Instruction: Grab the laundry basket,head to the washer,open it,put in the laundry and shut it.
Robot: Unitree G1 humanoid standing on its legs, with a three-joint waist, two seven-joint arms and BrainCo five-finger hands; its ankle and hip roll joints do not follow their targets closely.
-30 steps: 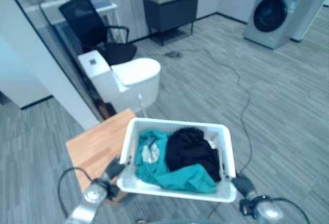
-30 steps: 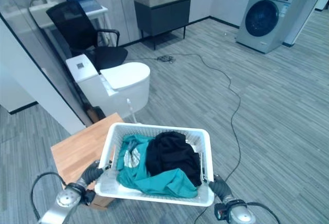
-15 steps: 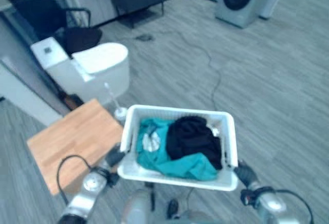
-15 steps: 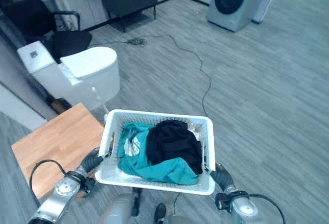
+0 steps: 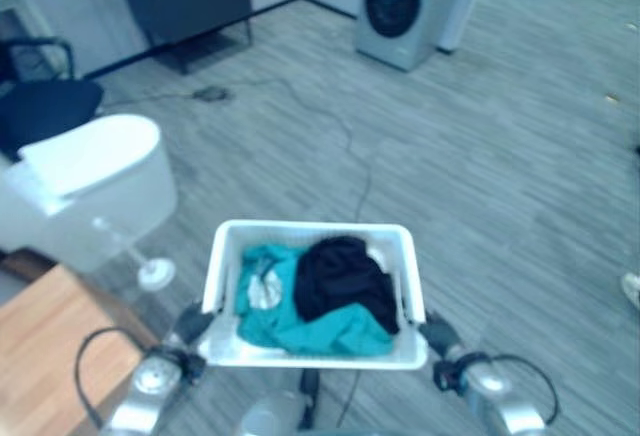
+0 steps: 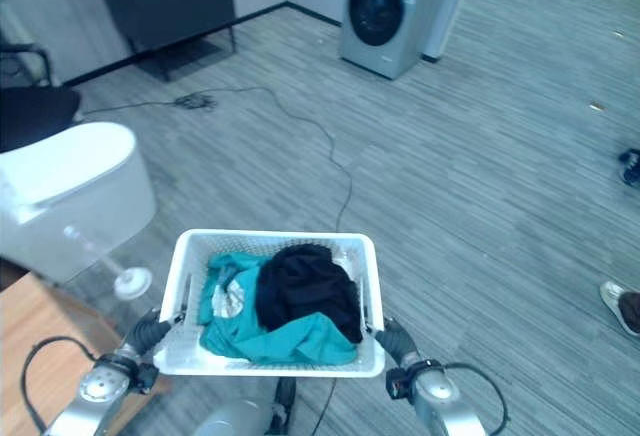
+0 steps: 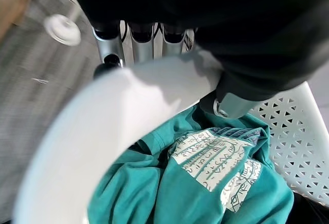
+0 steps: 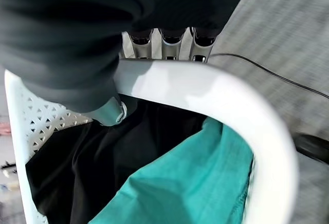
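Observation:
I carry a white laundry basket (image 5: 312, 233) in front of me, off the floor. Inside lie a teal garment (image 5: 272, 318) with a pale print and a black garment (image 5: 343, 278). My left hand (image 5: 190, 326) grips the basket's left rim, with fingers (image 7: 142, 38) curled under the white rim (image 7: 139, 100). My right hand (image 5: 437, 335) grips the right rim (image 8: 205, 93) the same way. The grey washer (image 5: 403, 6) with its dark round door stands shut at the far wall, ahead and slightly right.
A white toilet (image 5: 85, 191) and a brush holder (image 5: 155, 273) stand on the left. A wooden table (image 5: 40, 341) is at lower left. A dark cabinet (image 5: 185, 1) lines the far wall. A black cable (image 5: 352, 146) crosses the floor. A person's shoe (image 6: 622, 304) shows at right.
The camera has turned right and moved on: the washer now sits near the top centre, the toilet and wooden table have slid left. Both hands keep hold of the basket.

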